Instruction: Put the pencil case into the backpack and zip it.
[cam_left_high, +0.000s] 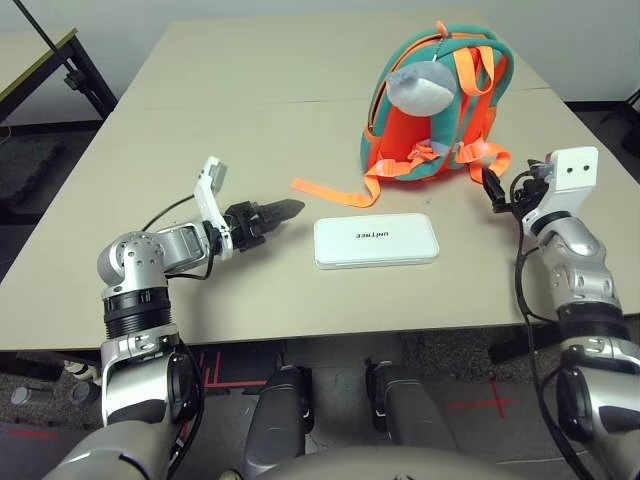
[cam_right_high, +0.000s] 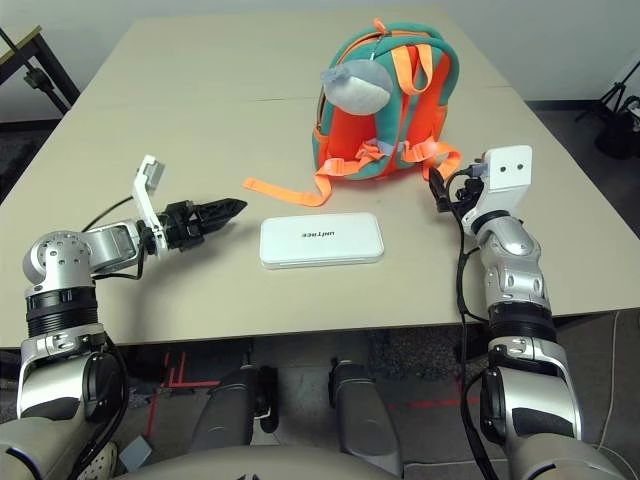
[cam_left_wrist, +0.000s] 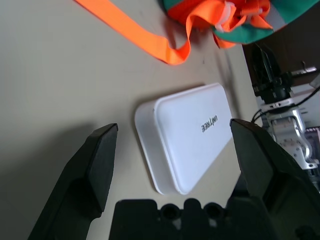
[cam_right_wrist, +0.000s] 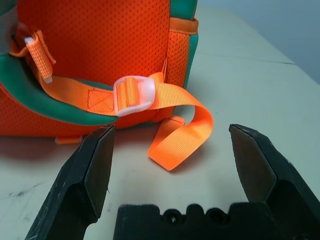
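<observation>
While the pencil case lies flat on the table, just in front of the backpack, the head view has the left gripper level and aimed straight at the case's short end, close but not touching, a likely line-up for sliding onto the narrow side. Over beside the backpack's lower corner, the right gripper hangs near the fabric, probably placed to steady the bag. The backpack stands upright with its grey charm draped on top, one loose orange strap trailing toward the case. Now the left wrist view: fingers spread wide, nothing between them, the case dead ahead. Right wrist view: jaws equally wide and empty, facing the backpack's buckle and looped webbing.
</observation>
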